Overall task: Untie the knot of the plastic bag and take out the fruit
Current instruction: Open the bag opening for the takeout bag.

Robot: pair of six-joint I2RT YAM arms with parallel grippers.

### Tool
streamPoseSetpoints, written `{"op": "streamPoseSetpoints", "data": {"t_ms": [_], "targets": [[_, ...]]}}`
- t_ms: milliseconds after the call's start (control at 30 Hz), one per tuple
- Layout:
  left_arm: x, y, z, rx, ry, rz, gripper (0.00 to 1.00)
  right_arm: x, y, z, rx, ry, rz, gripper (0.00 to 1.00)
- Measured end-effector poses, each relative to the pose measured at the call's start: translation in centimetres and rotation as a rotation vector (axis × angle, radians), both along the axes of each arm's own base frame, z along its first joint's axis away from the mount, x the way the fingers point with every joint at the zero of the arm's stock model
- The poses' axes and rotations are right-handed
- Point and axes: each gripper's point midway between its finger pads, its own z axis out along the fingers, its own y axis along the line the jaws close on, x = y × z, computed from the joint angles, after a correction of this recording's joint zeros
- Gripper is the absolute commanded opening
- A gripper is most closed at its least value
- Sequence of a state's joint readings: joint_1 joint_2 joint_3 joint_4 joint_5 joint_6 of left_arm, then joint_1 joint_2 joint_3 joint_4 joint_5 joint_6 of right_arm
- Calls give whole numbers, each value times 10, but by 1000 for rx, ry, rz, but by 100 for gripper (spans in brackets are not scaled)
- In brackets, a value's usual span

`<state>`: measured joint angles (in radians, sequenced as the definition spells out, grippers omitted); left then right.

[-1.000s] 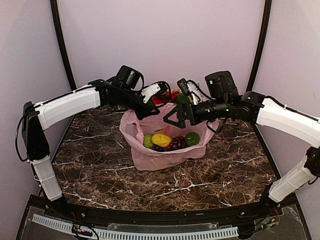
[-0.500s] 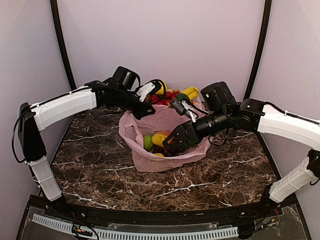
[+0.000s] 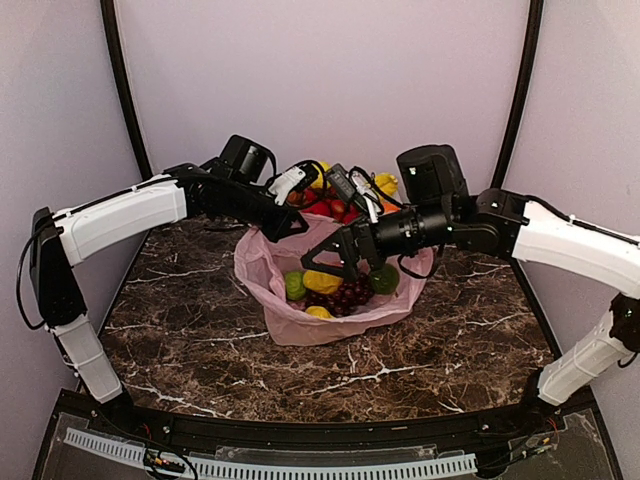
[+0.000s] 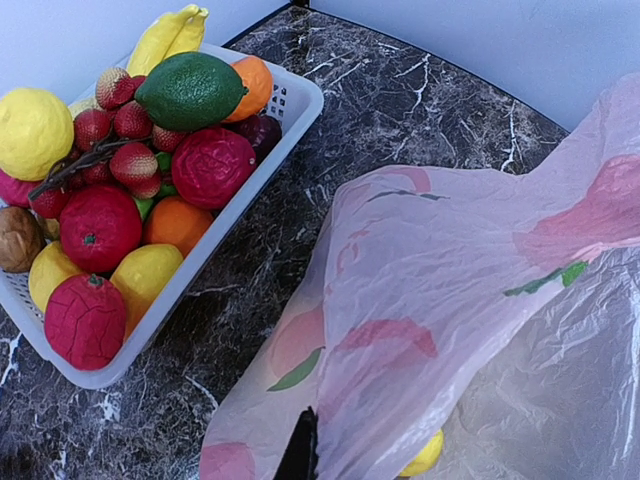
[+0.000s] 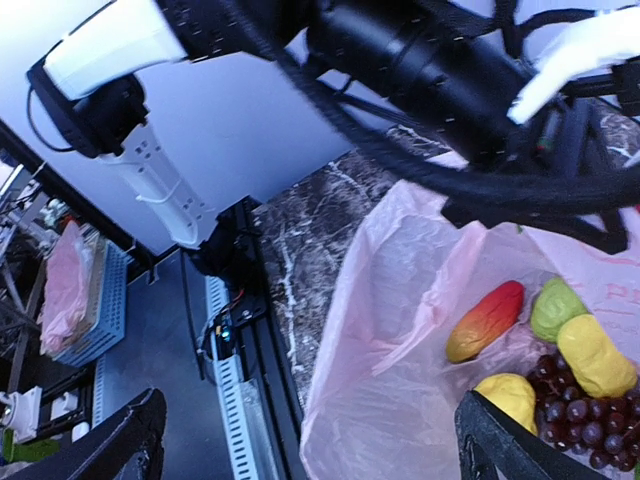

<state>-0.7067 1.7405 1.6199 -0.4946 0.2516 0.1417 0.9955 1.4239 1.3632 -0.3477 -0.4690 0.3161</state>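
The pink plastic bag (image 3: pixel 300 322) sits mid-table with its mouth wide open; no knot shows. Inside lies fruit: a green one (image 3: pixel 295 285), a yellow one (image 3: pixel 322 281), purple grapes (image 3: pixel 346 294). My left gripper (image 3: pixel 291 226) is shut on the bag's far-left rim and holds the film (image 4: pixel 450 300) up; only a dark finger edge (image 4: pixel 303 450) shows. My right gripper (image 3: pixel 346 256) hangs open over the bag's mouth, nothing between its fingers (image 5: pixel 515 440). Its view looks down on a red-orange fruit (image 5: pixel 485 320), a green one (image 5: pixel 555 308) and grapes (image 5: pixel 580 412).
A white basket (image 4: pixel 300 105) heaped with toy fruit (image 3: pixel 325 198) stands right behind the bag, close under both wrists. Dark marble table (image 3: pixel 180 330) lies around it, walls at the back and sides. The left arm (image 5: pixel 420 60) crosses just above the right wrist camera.
My right gripper shifted a little left, still over the bag's mouth. My left gripper finished shutting on the rim and drew it slightly back-left, widening the mouth.
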Motion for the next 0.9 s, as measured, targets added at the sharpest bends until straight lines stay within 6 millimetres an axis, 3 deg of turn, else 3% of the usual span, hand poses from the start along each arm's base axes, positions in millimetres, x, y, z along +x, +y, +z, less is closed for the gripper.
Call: {"op": "streamPoseSetpoints", "data": {"t_ms": [133,200,300,400,567,633,733,800,867,900], "targets": [[-2,3,2,-9,7,12,1,29,-1,-23,-78,-5,-155,91],[-3,4,6,-18,6,18,1,42,-4,-52,-172,13,-241,91],[-3,5,11,-30,0,29,1,45,-8,-102,-335,33,-307,91],[0,11,17,-34,-9,62,1,23,-16,-155,-508,62,-307,91],[14,26,26,-52,-25,142,1,-33,-44,-219,-717,133,-259,92],[20,32,28,-59,-27,171,1,-47,-52,-231,-761,154,-252,92],[25,38,23,-61,-17,199,1,-52,-57,-235,-773,172,-266,92],[23,37,18,-66,-6,192,10,-50,-56,-230,-760,167,-277,92],[17,35,14,-74,14,173,31,-46,-52,-220,-736,149,-291,93],[13,35,9,-77,31,164,50,-43,-49,-214,-719,139,-299,94]]}}
